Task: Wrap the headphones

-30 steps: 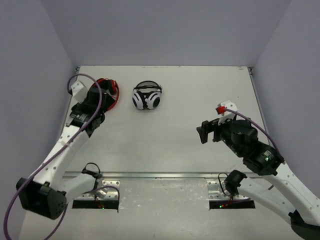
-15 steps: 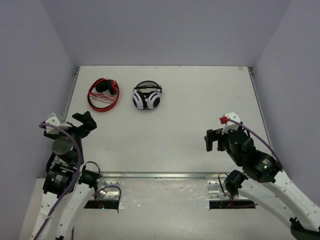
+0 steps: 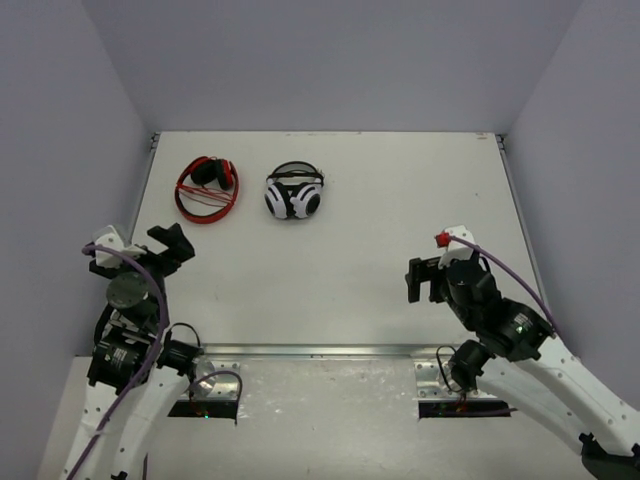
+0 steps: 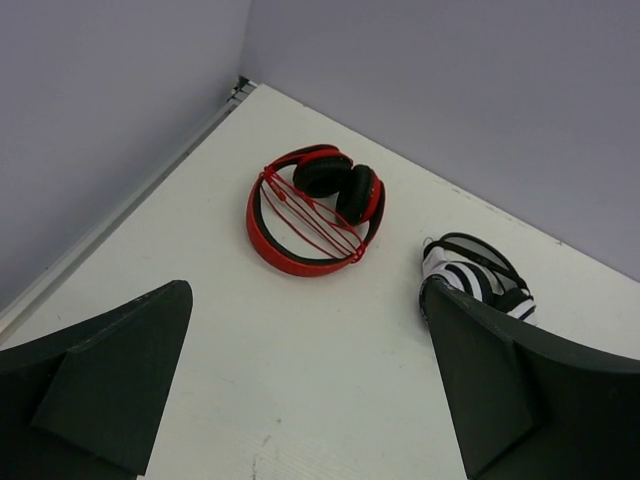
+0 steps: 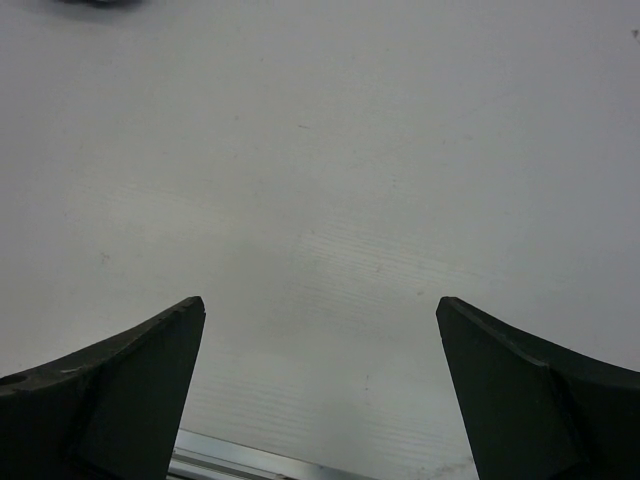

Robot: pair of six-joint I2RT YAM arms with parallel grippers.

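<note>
Red headphones (image 3: 207,188) lie flat on the table (image 3: 350,230) in its far left corner. The ear cups are folded inward, with the black cushions toward the back wall. The white-and-black headphones (image 3: 294,193) sit just beside them to the right, apart and not touching.

Cable (image 4: 310,215): in the left wrist view the thin red lead runs in several taut passes across the open loop of the headband, from the far left side down to the near right side. No loose length shows trailing onto the table in either view. Where the plug end sits, and whether it is tucked in, is too small to tell.

Left end effector (image 3: 172,247): released, fingers spread wide, holding nothing. It hovers near the left edge of the table, well apart from the headphones and nearer the arm bases.

Right end effector (image 3: 424,280): also released and carrying nothing, over bare table on the right side, far from both headsets.

Progress, as a judgement: the wrap itself looks done, since the cable is gathered on the headband and neither arm is in contact with it. What may be left is small:
- check that the free end is secured;
- otherwise park both arms.
</note>
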